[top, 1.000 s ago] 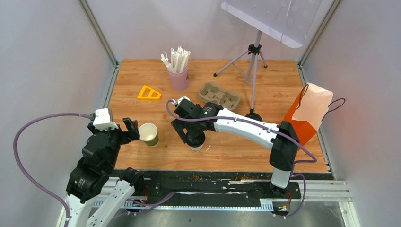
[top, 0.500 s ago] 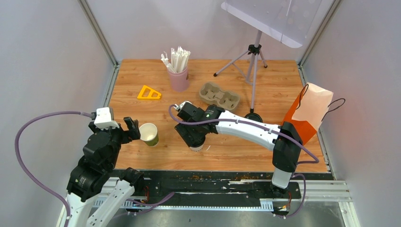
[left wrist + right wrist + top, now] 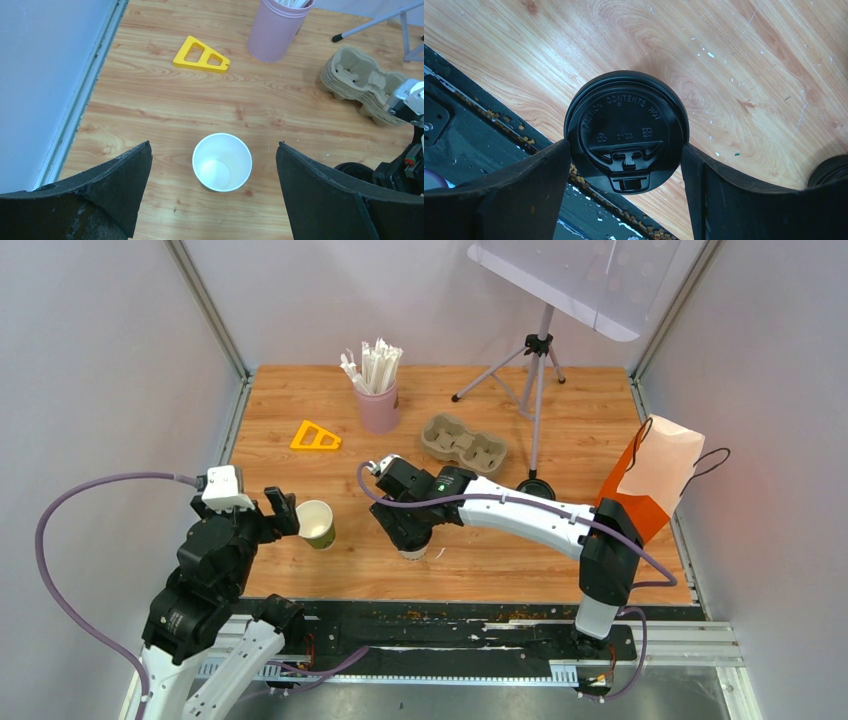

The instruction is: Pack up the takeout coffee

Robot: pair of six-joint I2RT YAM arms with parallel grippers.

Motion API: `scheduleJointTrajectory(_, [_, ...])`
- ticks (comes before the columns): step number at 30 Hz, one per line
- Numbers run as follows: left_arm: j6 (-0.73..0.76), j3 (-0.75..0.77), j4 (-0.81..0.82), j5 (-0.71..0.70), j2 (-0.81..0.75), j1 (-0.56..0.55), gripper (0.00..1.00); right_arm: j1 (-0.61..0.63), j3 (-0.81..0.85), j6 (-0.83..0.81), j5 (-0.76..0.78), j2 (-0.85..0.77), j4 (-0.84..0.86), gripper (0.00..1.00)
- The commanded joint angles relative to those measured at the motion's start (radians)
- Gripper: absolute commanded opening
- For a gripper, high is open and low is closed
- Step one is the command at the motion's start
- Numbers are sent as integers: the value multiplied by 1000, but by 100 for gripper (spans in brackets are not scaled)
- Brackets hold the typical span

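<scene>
Lidded coffee cup [image 3: 625, 125] sits clamped in right gripper [image 3: 625, 146]; at its nine o'clock, left gripper [image 3: 214, 145] hangs spread wide over lidless green cup [image 3: 314, 523].

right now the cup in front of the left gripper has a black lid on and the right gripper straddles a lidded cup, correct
Not quite. The left wrist view shows the cup in front of the left gripper open, with no lid. The right gripper does straddle a lidded cup.
</scene>
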Motion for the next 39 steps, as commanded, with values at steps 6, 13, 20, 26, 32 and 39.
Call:
scheduleJointTrajectory(6, [-52,-20,5,45,101,6,100,-22,-45,-15,25,-37,-18,71])
scheduleJointTrajectory(13, [-127,6,-49,78,298,6,100,-99,-82,-36,35,-85,-30,71])
scheduleJointTrajectory(20, [-210,39,-94,50,433,63,100,-243,-126,-75,13,-143,-36,71])
scheduleJointTrajectory(26, [-239,28,-142,61,504,162,97,-366,-174,-100,-9,-193,-29,71])
scheduleJointTrajectory(32, [-286,-46,-106,172,560,309,94,-411,-171,-121,-21,-202,-26,72])
scheduleJointTrajectory(39, [-303,-119,-35,278,567,366,81,-411,-117,-135,-31,-196,-54,85])
